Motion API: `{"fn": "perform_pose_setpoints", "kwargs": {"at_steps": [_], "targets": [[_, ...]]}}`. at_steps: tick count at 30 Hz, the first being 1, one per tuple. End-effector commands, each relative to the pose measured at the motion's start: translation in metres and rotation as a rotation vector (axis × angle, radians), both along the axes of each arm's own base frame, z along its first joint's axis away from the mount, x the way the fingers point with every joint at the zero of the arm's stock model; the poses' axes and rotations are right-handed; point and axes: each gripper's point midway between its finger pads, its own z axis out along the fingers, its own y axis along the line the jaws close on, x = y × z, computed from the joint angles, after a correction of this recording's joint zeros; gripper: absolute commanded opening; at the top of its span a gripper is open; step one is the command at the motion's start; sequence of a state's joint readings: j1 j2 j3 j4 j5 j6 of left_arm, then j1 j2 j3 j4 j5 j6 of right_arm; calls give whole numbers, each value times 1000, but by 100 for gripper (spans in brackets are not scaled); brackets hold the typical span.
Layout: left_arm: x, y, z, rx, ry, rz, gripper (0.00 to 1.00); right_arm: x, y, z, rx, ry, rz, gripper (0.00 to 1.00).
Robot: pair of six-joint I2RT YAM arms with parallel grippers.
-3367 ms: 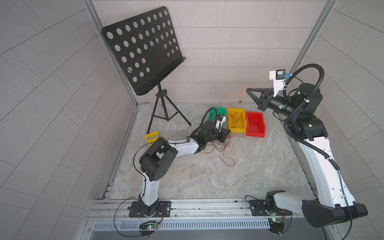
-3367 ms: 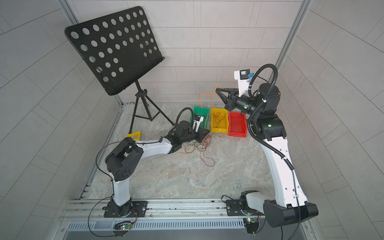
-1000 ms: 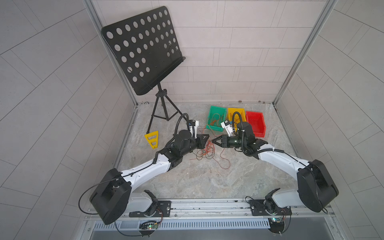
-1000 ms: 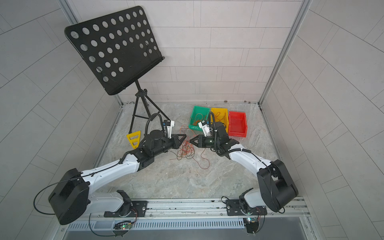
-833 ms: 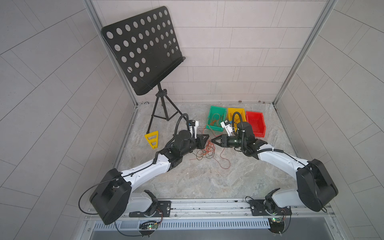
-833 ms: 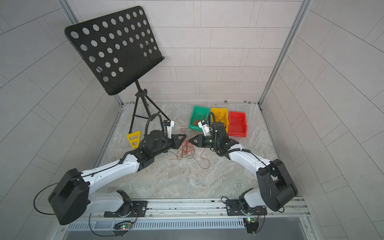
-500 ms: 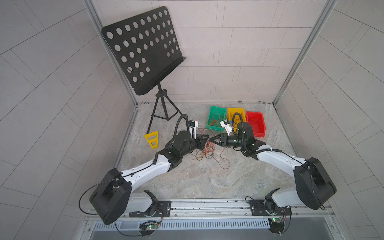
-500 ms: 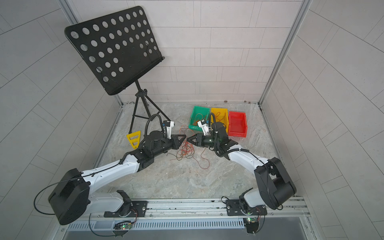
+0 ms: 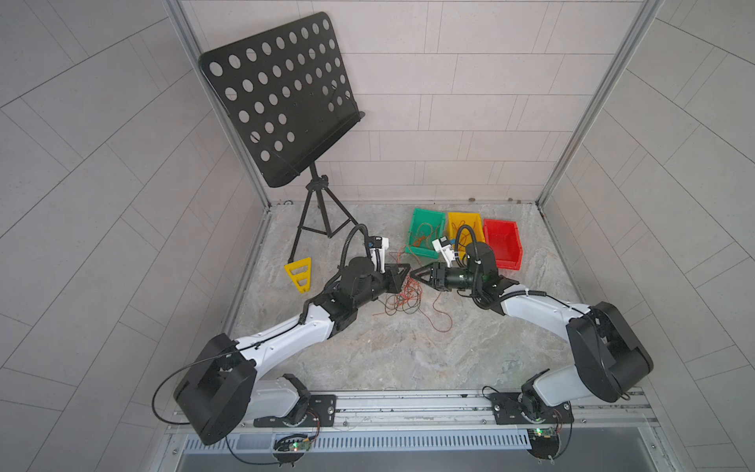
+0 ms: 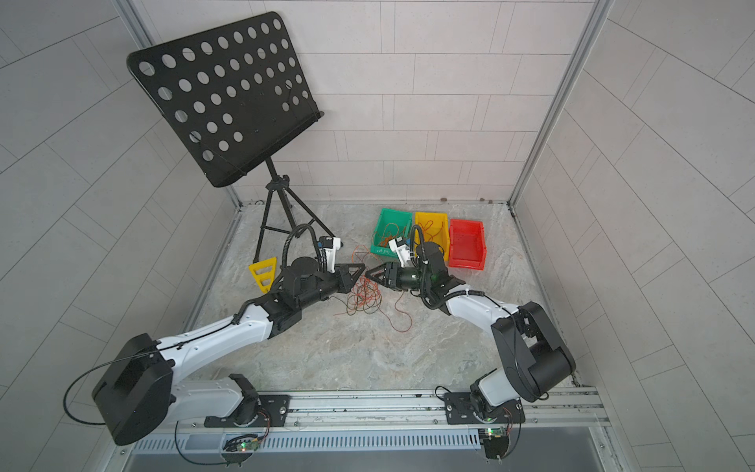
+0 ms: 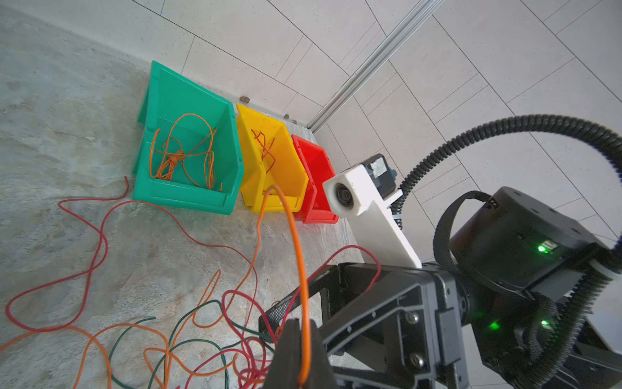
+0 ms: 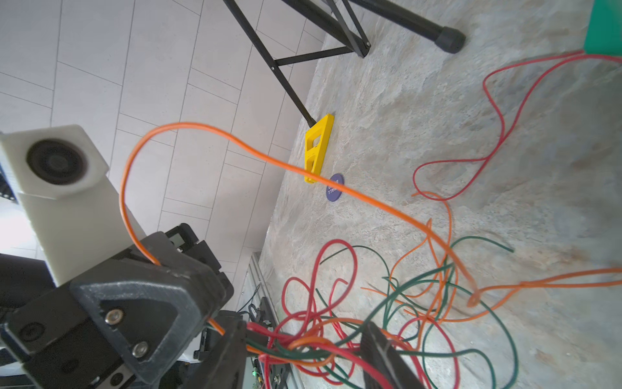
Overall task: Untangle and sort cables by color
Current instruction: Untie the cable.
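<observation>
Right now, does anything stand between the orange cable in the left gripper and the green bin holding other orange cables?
Nothing solid: only bare tabletop and one loose red cable lie before the green bin. But the orange cable, clamped in the left gripper, trails into the tangle between the open jaws of the right gripper.

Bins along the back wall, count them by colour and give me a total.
Green bin: 1
Yellow bin: 1
Red bin: 1
Total: 3
</observation>
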State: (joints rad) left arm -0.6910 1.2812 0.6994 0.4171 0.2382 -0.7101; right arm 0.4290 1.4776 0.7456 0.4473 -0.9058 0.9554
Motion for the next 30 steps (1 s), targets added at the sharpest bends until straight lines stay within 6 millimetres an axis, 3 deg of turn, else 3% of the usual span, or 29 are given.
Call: {"fn": "perform_pose_setpoints", "kwargs": {"at_steps": [1,5,8,14,24,30], "targets": [[2,4,9,-32,-31,17,0,-2,5,23,94,-32,31,51],[4,8,4,-25,-26,33,0,-6,5,34,104,-51,43,37],[7,13,-1,-18,-20,50,0,-8,3,33,75,-59,44,32],[9,15,-4,-18,-17,55,0,-9,3,32,71,-55,46,25],[11,11,-5,-49,5,47,0,-8,4,16,34,-22,48,22],[12,9,-7,-50,10,40,0,-7,7,18,36,-26,53,15]]}}
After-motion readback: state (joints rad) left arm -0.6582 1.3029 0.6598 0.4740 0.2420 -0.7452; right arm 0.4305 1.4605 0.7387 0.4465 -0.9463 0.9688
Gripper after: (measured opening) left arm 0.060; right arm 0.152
